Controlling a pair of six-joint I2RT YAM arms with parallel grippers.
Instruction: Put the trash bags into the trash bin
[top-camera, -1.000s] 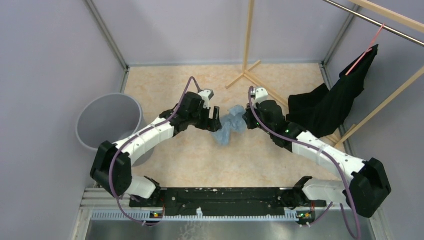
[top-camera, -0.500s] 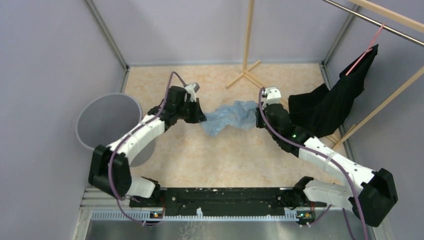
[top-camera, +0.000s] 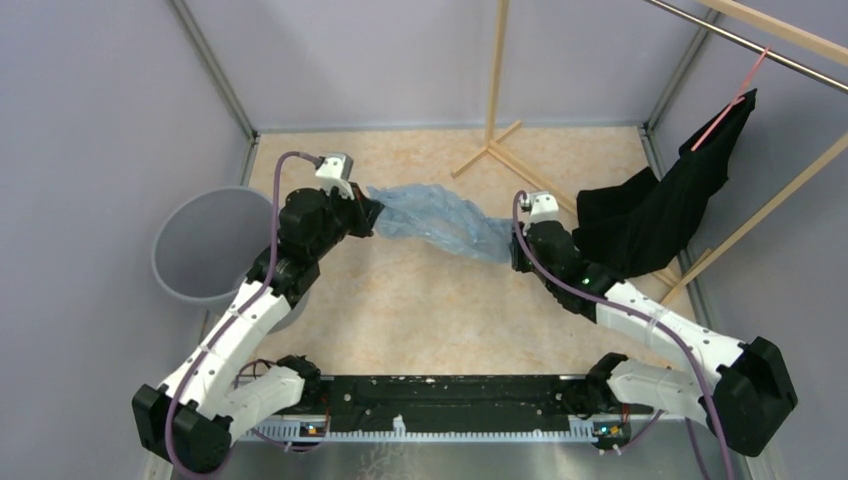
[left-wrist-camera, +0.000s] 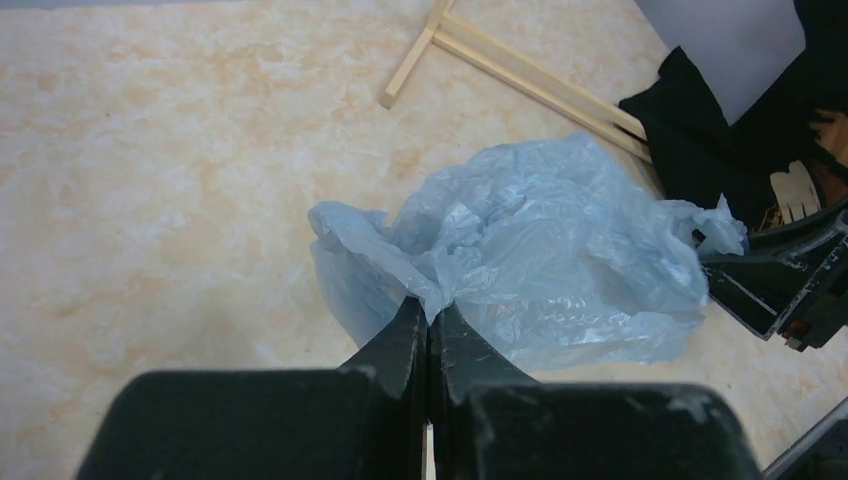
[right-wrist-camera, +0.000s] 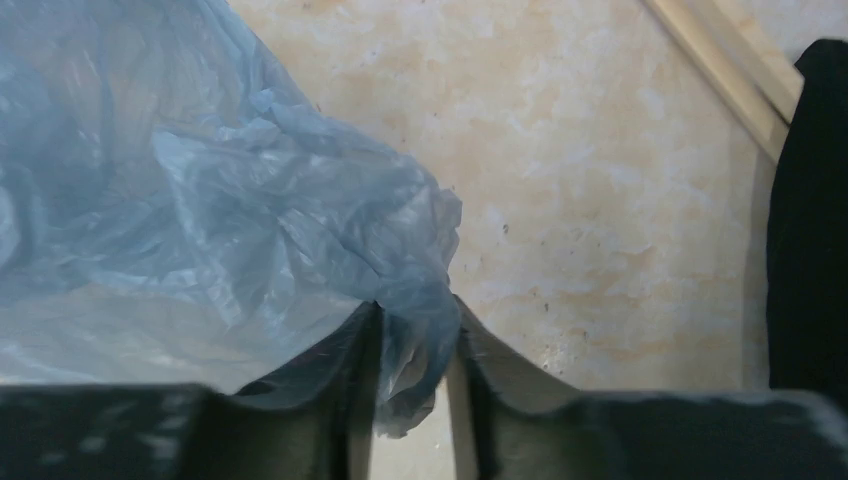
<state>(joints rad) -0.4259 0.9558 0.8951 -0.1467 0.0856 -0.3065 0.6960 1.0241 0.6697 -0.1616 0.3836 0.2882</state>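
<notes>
The light-blue trash bag (top-camera: 440, 220) is stretched as a wrinkled band across the floor between my two grippers. My left gripper (top-camera: 368, 215) sits just right of the grey trash bin (top-camera: 205, 240) and is shut on the bag's left end. In the left wrist view the fingertips (left-wrist-camera: 430, 308) pinch a gathered fold of the bag (left-wrist-camera: 540, 250). My right gripper (top-camera: 512, 250) is at the bag's right end. In the right wrist view its jaws (right-wrist-camera: 415, 310) stand apart, with a loose corner of the bag (right-wrist-camera: 200, 200) hanging between them.
A black garment (top-camera: 660, 210) hangs from a wooden rack at the right, right behind my right arm, and shows in both wrist views (left-wrist-camera: 700, 150) (right-wrist-camera: 810, 200). The rack's wooden post (top-camera: 495, 100) and foot stand at the back. Grey walls close in both sides.
My left gripper shut on the bag and pulled its end left and back toward the bin, stretching the crumpled bag out. The right gripper's jaws have parted.
</notes>
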